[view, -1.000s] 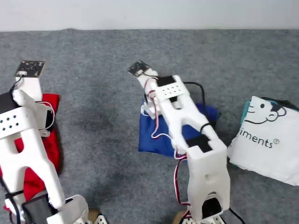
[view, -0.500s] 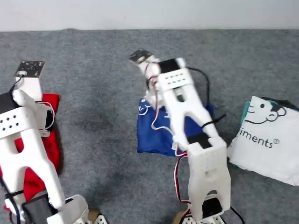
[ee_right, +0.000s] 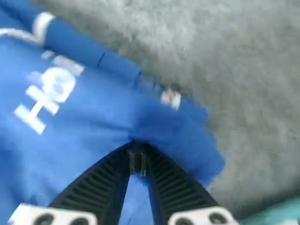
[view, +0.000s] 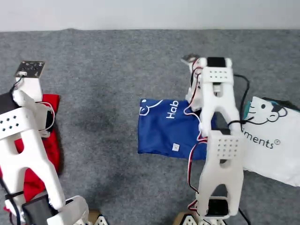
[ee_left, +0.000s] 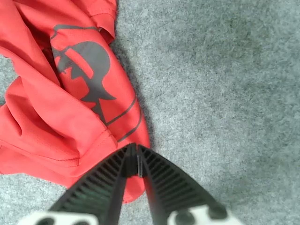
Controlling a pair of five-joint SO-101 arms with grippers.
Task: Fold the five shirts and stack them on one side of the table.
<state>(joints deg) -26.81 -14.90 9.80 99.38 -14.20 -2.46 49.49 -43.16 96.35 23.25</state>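
A: Nearest first, go.
B: Red shirt, crumpled, at the near left corner of the tabletop, partly under the left arm. Dark print faces up.
A: Left gripper?
B: Left gripper has its jaws together, tips over the red shirt's hem. Whether they pinch any cloth, I can't tell.
A: Next.
B: White shirt at the right edge, folded, black print on top. A bit of teal cloth peeks from under its far side.
A: Middle?
B: Blue shirt, mid-table, lying mostly flat, white lettering up. Its right side runs under the right arm, close to the white shirt (touching or not is hidden by the arm).
A: Right gripper?
B: Right gripper is at the blue shirt's far right corner, jaws closed. The blue cloth stays put as the tips slide over it, so it is not clamped on the blue shirt.
A: Beyond that?
B: Grey tabletop up to the far edge.
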